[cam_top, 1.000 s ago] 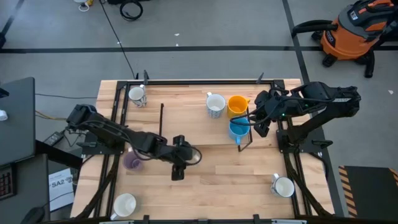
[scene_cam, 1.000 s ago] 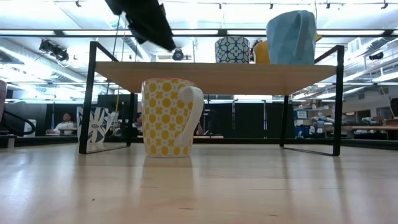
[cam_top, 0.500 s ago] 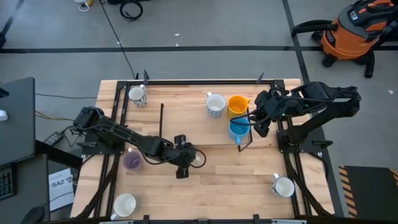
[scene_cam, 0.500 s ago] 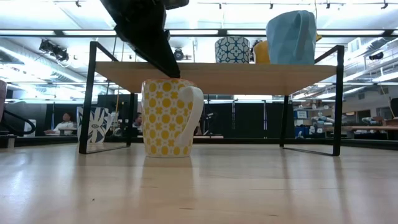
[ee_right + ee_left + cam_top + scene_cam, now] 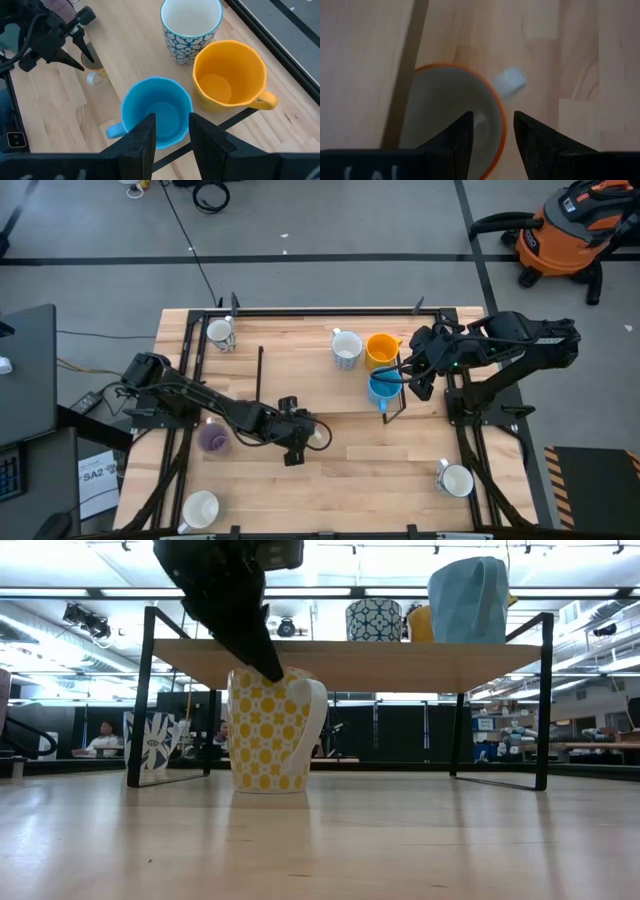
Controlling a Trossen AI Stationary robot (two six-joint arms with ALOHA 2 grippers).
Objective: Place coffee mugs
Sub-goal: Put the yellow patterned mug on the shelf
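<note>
A yellow-patterned mug [image 5: 265, 730] with a white handle stands on the table in front of the rack. My left gripper [image 5: 492, 115] is open just above its orange rim [image 5: 503, 134], near the handle [image 5: 507, 82]; one finger hangs over the inside, the other outside. In the high view, that left gripper [image 5: 297, 447] is at the table's middle. My right gripper [image 5: 171, 117] is open, hovering over the blue mug [image 5: 157, 112], which stands on the rack top beside the orange mug [image 5: 230, 77] and a blue-patterned white mug [image 5: 191, 30].
The black-framed wooden rack [image 5: 350, 650] spans the middle of the table. A purple mug [image 5: 212, 438] sits to the left of my left gripper. White mugs stand at the far left [image 5: 220, 332], near left [image 5: 200, 508] and near right [image 5: 457, 480].
My left gripper has come down and a little toward the table's right, from above the rack's height to the yellow-patterned mug's rim. The mug has stayed where it was.
</note>
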